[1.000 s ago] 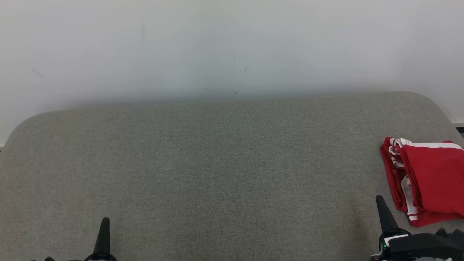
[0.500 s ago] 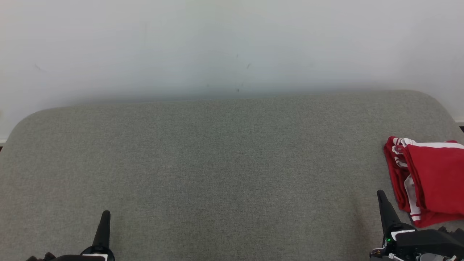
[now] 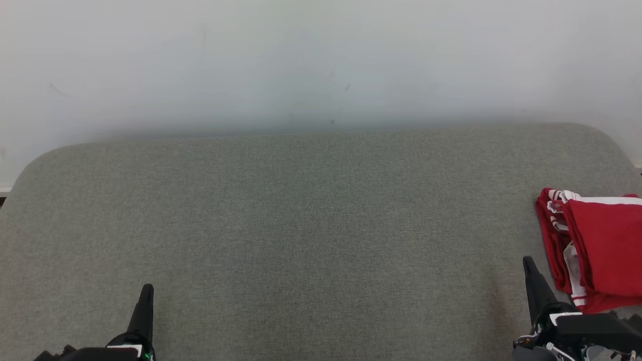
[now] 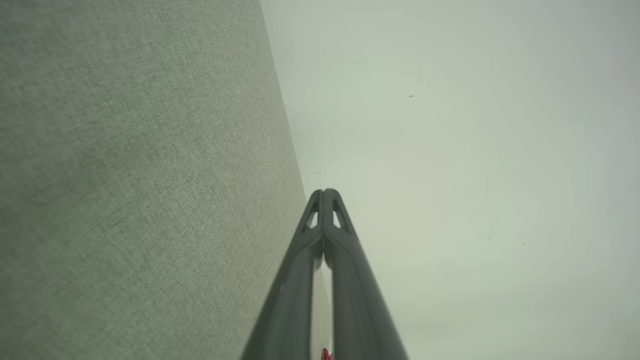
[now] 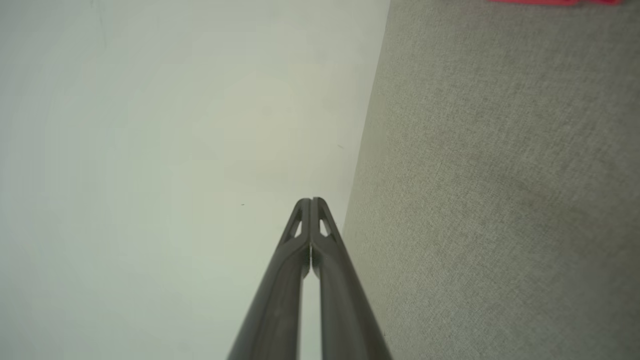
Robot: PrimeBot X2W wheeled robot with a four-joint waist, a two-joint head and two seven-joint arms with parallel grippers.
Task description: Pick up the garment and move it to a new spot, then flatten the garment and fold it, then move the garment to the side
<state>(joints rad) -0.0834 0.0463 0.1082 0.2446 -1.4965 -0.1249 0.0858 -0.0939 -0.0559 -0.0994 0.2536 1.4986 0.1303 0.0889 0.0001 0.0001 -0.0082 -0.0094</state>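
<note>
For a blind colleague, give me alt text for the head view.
A folded red, white-striped garment lies at the right edge of a grey fabric surface. The left gripper and right gripper sit shut, empty, at the bottom corners.

This is a plain indoor room, furnished like a corner of a home but bare enough to be a test space; which of the 2 cannot be told. A wide grey upholstered surface with rounded corners (a bed or bench top in woven fabric) spans the head view from 9 to 3 o'clock. It meets a white painted wall at 12 o'clock, which carries faint scuff marks. A folded red-and-white garment lies on the fabric at 3 o'clock.
</note>
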